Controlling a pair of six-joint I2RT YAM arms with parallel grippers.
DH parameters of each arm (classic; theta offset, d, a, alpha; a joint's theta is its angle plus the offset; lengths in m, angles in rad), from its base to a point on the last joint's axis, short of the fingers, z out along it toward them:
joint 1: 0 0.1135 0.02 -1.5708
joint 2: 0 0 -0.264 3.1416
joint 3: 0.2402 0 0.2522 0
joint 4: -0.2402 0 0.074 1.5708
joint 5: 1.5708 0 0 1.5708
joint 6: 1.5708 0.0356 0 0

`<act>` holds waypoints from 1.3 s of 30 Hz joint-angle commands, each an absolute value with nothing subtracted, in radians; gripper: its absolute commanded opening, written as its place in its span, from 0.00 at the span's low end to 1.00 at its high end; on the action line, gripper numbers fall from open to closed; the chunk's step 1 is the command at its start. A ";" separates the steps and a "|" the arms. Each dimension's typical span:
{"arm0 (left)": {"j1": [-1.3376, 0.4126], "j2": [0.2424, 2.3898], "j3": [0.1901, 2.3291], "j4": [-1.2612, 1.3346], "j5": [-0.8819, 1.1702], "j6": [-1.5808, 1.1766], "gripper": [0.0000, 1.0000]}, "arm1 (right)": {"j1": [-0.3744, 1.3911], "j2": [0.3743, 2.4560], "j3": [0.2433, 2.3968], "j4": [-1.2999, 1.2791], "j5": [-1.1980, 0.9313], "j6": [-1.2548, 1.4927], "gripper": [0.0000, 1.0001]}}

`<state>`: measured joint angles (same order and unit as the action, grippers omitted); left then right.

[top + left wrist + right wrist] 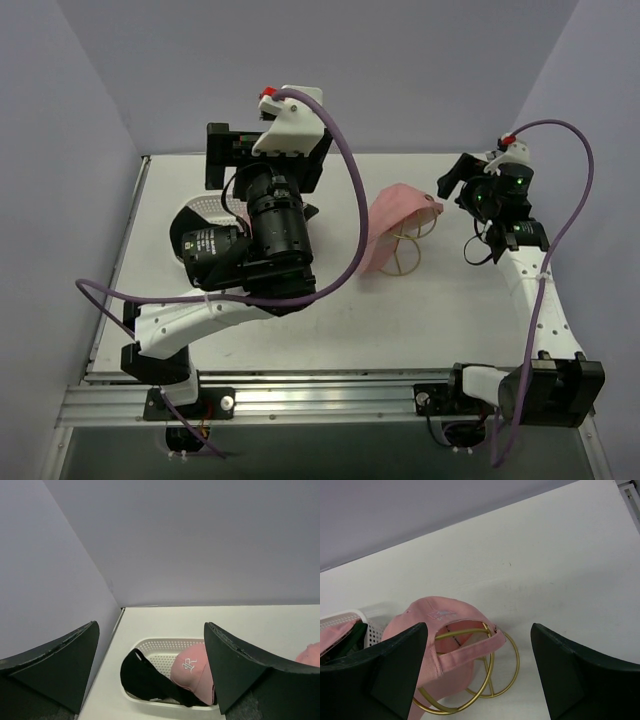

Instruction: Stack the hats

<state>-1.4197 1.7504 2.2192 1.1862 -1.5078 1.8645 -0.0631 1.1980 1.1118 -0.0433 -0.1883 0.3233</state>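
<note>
Left gripper [150,626] gaping, empty, over basket [150,642] — black hat [142,680] and pink hat [192,670] inside, your 2 left to move. Centre: draped pink hat [445,614] on gold stand [505,672], 1 done by my read. Right gripper [479,627] spread, empty, just right of it.

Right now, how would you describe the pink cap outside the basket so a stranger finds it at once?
Look near the middle of the white table. A gold wire stand rises there, and the pink cap is draped over it. The other pink cap lies in the white basket with a black cap; only this one sits on wire.
</note>
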 commanded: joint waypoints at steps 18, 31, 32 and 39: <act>-0.897 1.272 1.761 -0.411 -0.180 -0.141 0.94 | -0.058 1.154 1.344 -0.222 -0.222 0.256 0.67; -0.902 1.393 1.493 -0.321 -0.023 -0.235 0.96 | -0.054 1.161 1.430 -0.453 -0.438 0.264 0.42; -0.903 1.402 1.473 -0.302 -0.018 -0.241 0.96 | -0.054 1.166 1.430 -0.456 -0.451 0.267 0.41; -0.940 1.411 1.293 -0.129 0.000 -0.288 0.97 | -0.026 1.213 1.427 -0.503 -0.439 0.272 0.44</act>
<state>-0.9165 1.4200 1.3308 -0.2531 -0.0349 -0.2588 -0.0444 1.1969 1.4288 -0.4667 -0.4168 0.2665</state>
